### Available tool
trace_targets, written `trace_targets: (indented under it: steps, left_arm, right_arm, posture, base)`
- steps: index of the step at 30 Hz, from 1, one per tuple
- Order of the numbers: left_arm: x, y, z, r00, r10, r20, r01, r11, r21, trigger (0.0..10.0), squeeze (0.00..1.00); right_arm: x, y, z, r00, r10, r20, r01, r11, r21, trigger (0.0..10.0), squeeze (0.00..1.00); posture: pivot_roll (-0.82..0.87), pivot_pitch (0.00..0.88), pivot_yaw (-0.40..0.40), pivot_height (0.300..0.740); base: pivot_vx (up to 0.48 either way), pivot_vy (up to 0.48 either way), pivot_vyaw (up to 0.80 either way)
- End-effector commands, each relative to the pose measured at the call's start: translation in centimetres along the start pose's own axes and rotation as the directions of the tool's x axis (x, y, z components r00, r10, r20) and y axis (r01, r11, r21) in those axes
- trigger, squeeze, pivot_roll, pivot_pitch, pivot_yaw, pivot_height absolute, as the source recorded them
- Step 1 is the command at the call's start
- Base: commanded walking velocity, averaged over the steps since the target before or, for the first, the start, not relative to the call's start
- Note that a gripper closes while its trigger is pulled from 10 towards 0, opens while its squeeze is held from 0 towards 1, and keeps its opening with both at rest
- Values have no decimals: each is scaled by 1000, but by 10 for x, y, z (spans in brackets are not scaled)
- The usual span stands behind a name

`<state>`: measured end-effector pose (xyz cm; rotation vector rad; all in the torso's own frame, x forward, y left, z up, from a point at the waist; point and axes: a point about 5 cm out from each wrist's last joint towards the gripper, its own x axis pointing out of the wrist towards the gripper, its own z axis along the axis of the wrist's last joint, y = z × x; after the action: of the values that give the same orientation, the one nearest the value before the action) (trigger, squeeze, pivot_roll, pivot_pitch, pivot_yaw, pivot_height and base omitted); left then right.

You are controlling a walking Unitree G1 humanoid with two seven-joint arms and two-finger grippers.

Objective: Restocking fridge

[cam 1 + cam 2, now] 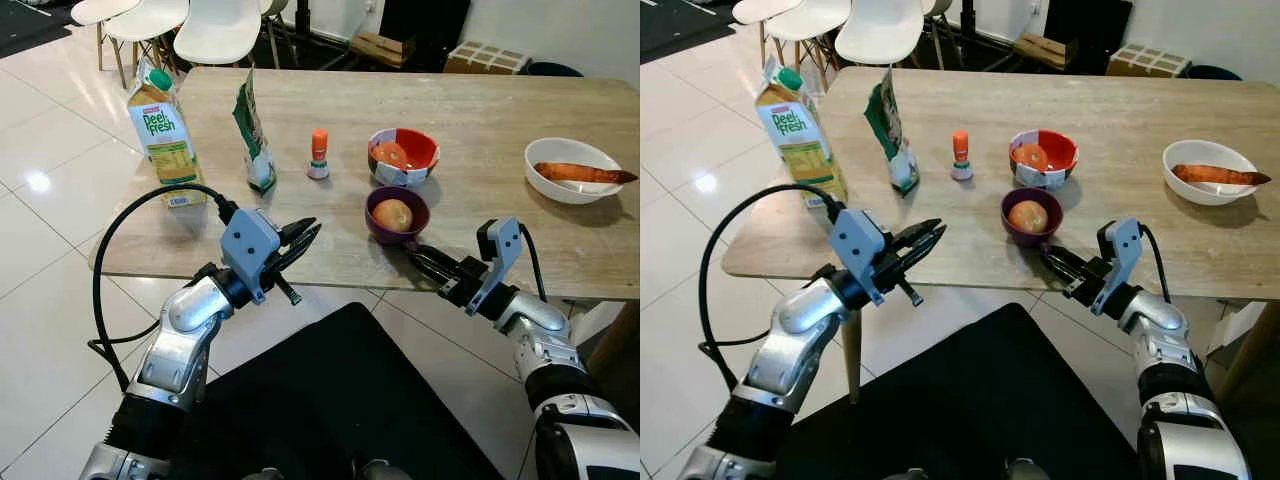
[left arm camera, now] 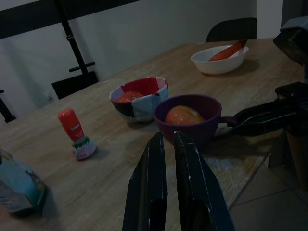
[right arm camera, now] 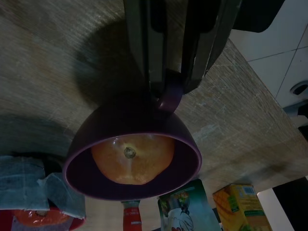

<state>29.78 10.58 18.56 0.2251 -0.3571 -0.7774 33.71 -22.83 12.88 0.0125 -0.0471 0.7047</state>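
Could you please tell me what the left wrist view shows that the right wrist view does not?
Left wrist view: the white bowl holding a sweet potato, and the right hand gripping the purple cup by its handle, seen from the side. Right wrist view: the juice carton. Both: that cup, its fruit, the red bowl.

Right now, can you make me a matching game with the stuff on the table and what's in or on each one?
Things:
1. purple cup
2. white bowl
3. juice carton
4. small bottle

Clues:
A. has a green cap
B. holds a long orange sweet potato
C. holds a round orange fruit, right gripper closed on its handle
D. has an orange top, stands between the green bag and the red bowl

Pairs: 1-C, 2-B, 3-A, 4-D
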Motion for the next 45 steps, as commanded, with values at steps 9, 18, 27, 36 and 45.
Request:
trace_targets:
  steps: [9, 18, 27, 36, 45]
  left_arm:
    - [-10, 2, -10, 997, 60, -56, -62, 998, -34, 10000, 0]
    - [-23, 11, -10, 991, 114, -68, -118, 991, -67, 10000, 0]
    - [-29, 9, -13, 989, 118, -93, -125, 989, -75, 10000, 0]
    - [-27, 8, -13, 989, 116, -93, -123, 989, -79, 10000, 0]
    - [-29, 8, -12, 988, 121, -99, -129, 989, -75, 10000, 0]
  right_arm:
    - [2, -1, 5, 1000, 15, -14, -16, 999, -38, 10000, 969]
    - [2, -1, 12, 998, 58, -13, -59, 996, -62, 10000, 0]
    - [3, 9, 0, 998, 52, -20, -53, 997, -49, 10000, 0]
    - [14, 4, 2, 992, -123, 21, 124, 989, -76, 10000, 0]
    - [15, -3, 6, 972, -230, 47, 233, 969, -83, 10000, 0]
  posture:
    - [-51, 131, 9, 740]
    - [-52, 134, 9, 740]
    - [-52, 131, 11, 740]
    - [-54, 128, 10, 740]
    - [-47, 126, 2, 740]
  base:
    - [0, 0, 0]
    - [0, 0, 0]
    - [0, 0, 0]
    - [0, 0, 0]
    - [0, 0, 0]
